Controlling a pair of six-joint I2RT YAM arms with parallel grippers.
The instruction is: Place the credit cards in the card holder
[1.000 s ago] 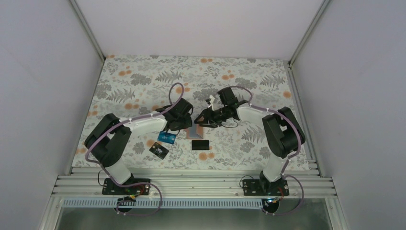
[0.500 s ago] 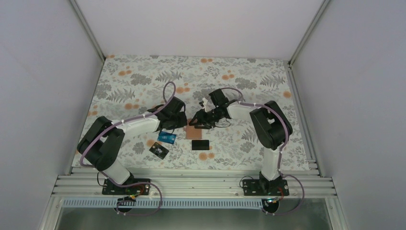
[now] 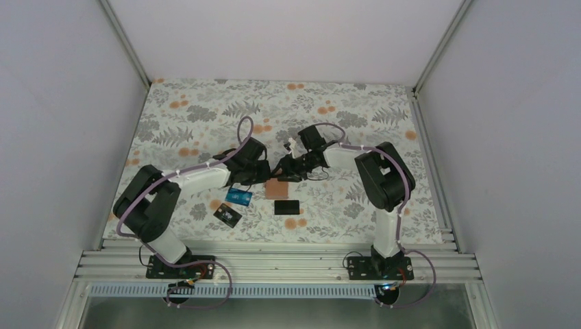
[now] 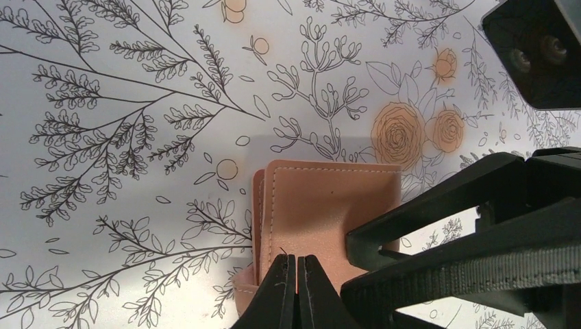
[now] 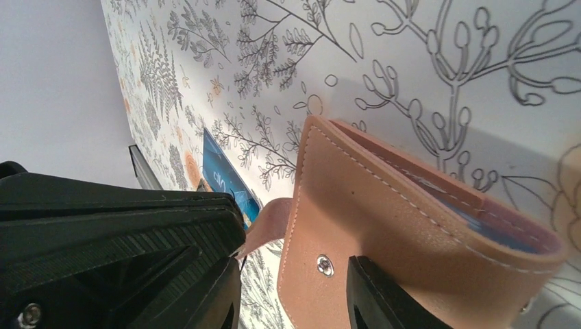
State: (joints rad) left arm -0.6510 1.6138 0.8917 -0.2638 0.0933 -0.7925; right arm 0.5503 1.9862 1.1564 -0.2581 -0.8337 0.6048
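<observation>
Card holder (image 3: 276, 188) lies mid-tabletop (image 3: 199, 113), tan, part folded, right btwn the two arms' tips. Left pincer (image 4: 296, 274) is clamped tight, fingertips together at the holder's near edge by its loose flap; can't tell if the flap is pinched. Right pincer (image 5: 291, 291) stands narrow but apart, fingers either side of the holder's stud end. Just beside it, on the left arm's side, is a blue card (image 3: 240, 197). A black card (image 3: 288, 205) sits nearer the bases, w/ a second black card (image 3: 227, 216) by the blue.

Your tan leather card holder (image 3: 277, 188) lies at mid-table, its pocket gaping, with a blue edge showing inside. Near it you have a blue credit card (image 3: 239, 197) and two black credit cards (image 3: 288, 205), all lying flat.
</observation>
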